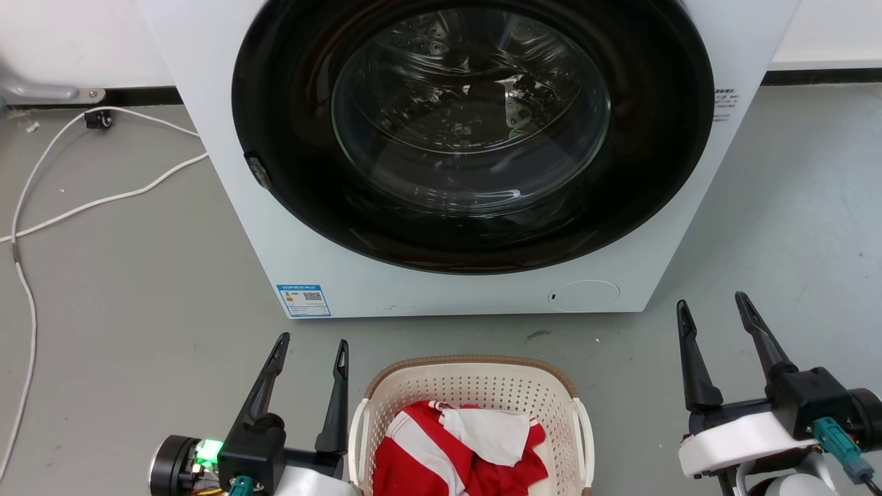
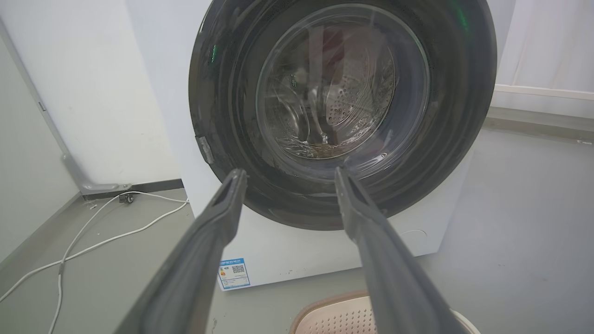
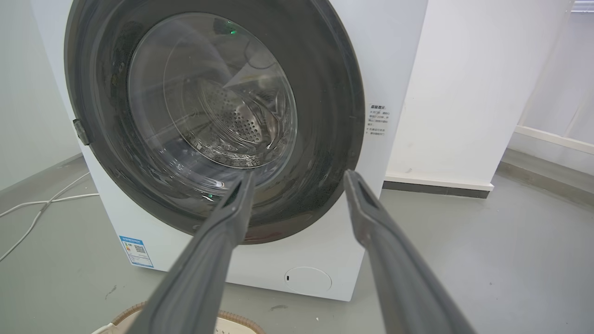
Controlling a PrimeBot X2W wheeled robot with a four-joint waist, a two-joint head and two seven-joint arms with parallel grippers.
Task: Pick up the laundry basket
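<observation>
A blue-edged sticker (image 1: 303,300) with a QR code and coloured bars is sitting at the lower left corner of the washing machine (image 1: 448,293) front, its print showing too small to read. Right of the door, a small notice (image 1: 725,103) is carrying several short lines of dark characters, likewise proving illegible in every view.

The left end effector (image 1: 313,341) has both fingers spread apart, pointing forward. The right end effector (image 1: 711,300) is spread likewise.
</observation>
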